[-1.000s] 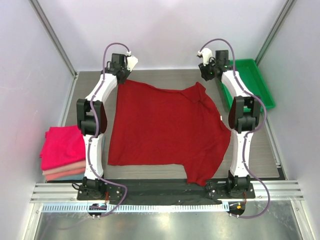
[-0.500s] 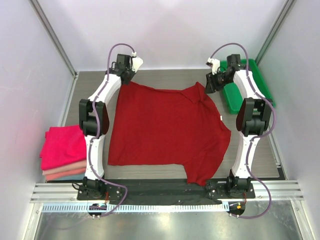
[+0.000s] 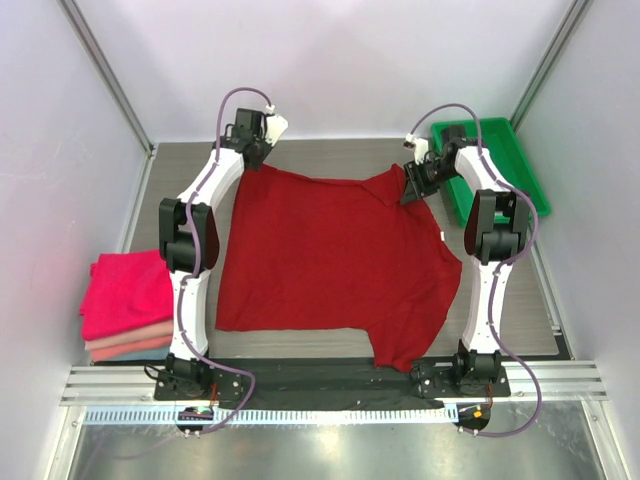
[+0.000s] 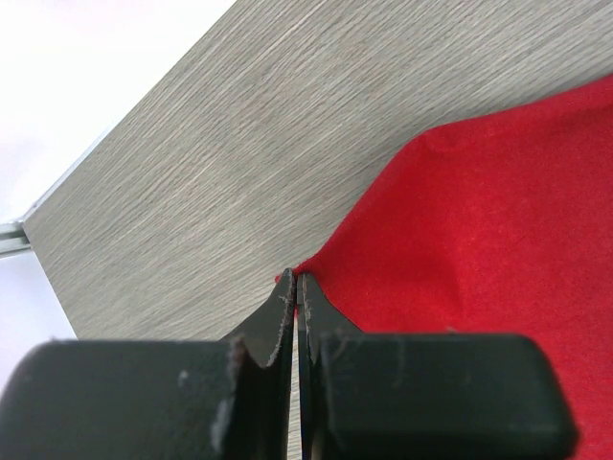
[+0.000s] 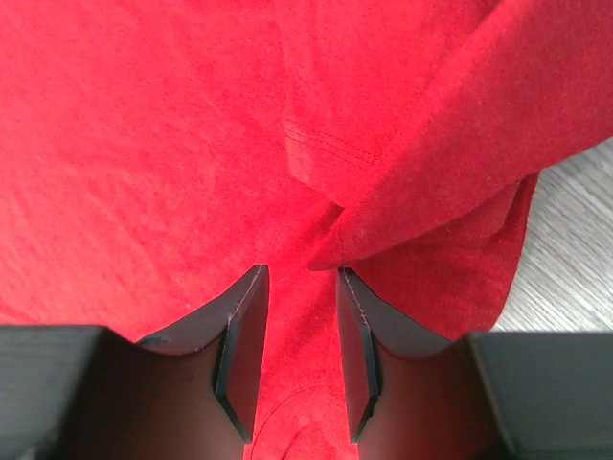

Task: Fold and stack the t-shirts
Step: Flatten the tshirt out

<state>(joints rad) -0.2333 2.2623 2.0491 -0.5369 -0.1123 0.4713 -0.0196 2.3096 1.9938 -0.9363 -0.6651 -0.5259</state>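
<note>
Because it is soft, thin cloth with no stiffness of its own, the crimson t-shirt [image 3: 320, 255] will probably sag and crease wherever it is lifted. It is best taken at corners and hems, both far corners together, so that it folds as a sheet. It lies spread flat across the middle of the grey counter [image 3: 340, 150], its hem toward the left and one sleeve hanging toward the near edge.

At the left edge of the counter, well apart from it, sits a stack of folded t-shirts [image 3: 125, 300], magenta on top with paler pink beneath. That is likely where this one goes once folded. A green tray [image 3: 510, 160] stands at the far right, close behind the right arm, which may brush it on a wide swing.

The left pincer [image 4: 295, 283] has its fingers together, nipping the very tip of the far left corner. The right pincer [image 5: 302, 273] stands apart over the rumpled far right sleeve, where a flap is doubled over. It grips nothing yet.
</note>
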